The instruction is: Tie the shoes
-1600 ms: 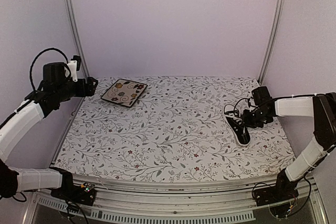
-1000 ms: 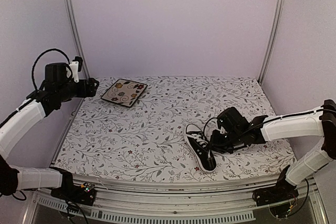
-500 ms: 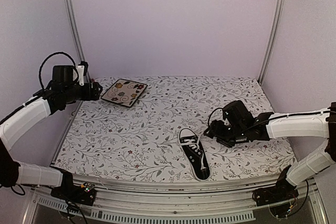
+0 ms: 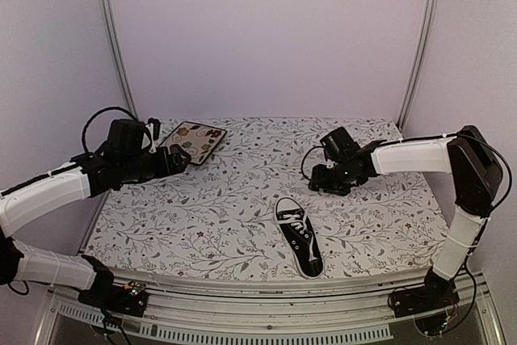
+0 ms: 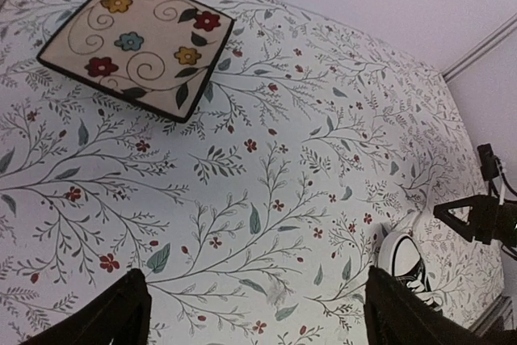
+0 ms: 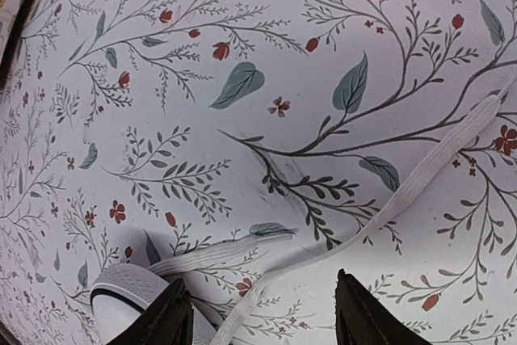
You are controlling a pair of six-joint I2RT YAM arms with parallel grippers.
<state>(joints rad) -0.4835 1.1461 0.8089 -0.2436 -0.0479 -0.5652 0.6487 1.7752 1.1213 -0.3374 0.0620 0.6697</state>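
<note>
- Overhead: black sneaker (image 4: 300, 236) is lying front-centre on the desk (image 4: 226, 208), within both arms' reach; right pincer (image 4: 321, 179) is hovering behind its toe.
- Left wrist: left pincer (image 5: 257, 300) is gaping, empty, facing the sneaker.
- Right wrist: pincer, spread and pinching nothing, is hanging over the loose lace (image 6: 420, 175), probably to take it.

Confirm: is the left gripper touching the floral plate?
Apart. The left wrist view shows patterned tablecloth lying bare between the plate and the open left gripper.

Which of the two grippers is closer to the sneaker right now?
The right gripper, just beyond the sneaker, with a loose white lace lying below its open jaws. The left gripper is far off, near the floral plate.
</note>
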